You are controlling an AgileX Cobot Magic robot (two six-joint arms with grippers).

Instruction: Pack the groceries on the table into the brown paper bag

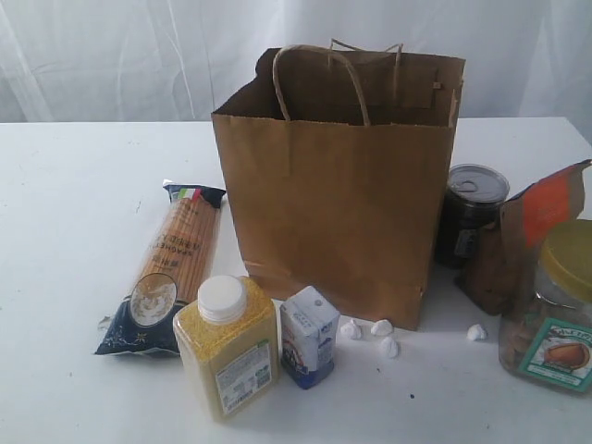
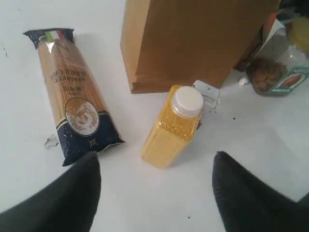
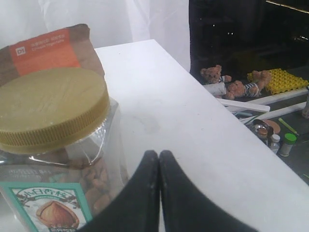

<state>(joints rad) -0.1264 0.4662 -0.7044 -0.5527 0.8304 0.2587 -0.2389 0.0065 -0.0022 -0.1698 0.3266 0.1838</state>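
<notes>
Left gripper point(image 2: 155, 169): jaws spread wide, nothing between them, above bare table point(image 1: 74, 231) with the yellow-grain jar point(image 1: 228, 347) just ahead of the fingertips.
Right gripper point(image 3: 159, 164): fingers pressed together, nothing in them, right beside the yellow-lidded jar point(image 3: 53, 145).

Brown paper bag point(image 1: 338, 203) is upright mid-table, mouth open, twisted handles up. I can't see inside it. All groceries sit outside it:
- Spaghetti packet point(image 1: 171, 268) lies flat left of the bag. Dark-blue ends, Italian tricolour at the far end, "SPAGHETTI" just legible, round emblem lower down.
- The yellow-grain jar is upright with a white cap. White/green label, text too small to read.
- Blue-white carton point(image 1: 308, 335) is upright, just right of the grain jar. Print unreadable.
- White lumps point(image 1: 381, 327) lie loose at the bag's front right corner, one more off to the right.
- Dark tin can point(image 1: 470, 217) with a ring-pull lid stands right of the bag.
- Brown pouch point(image 1: 532, 236) has an orange label with small, unreadable white print. It stands between the can and the yellow-lidded jar.
- The yellow-lidded jar holds nuts. Teal label with Chinese characters and a nut picture.
</notes>
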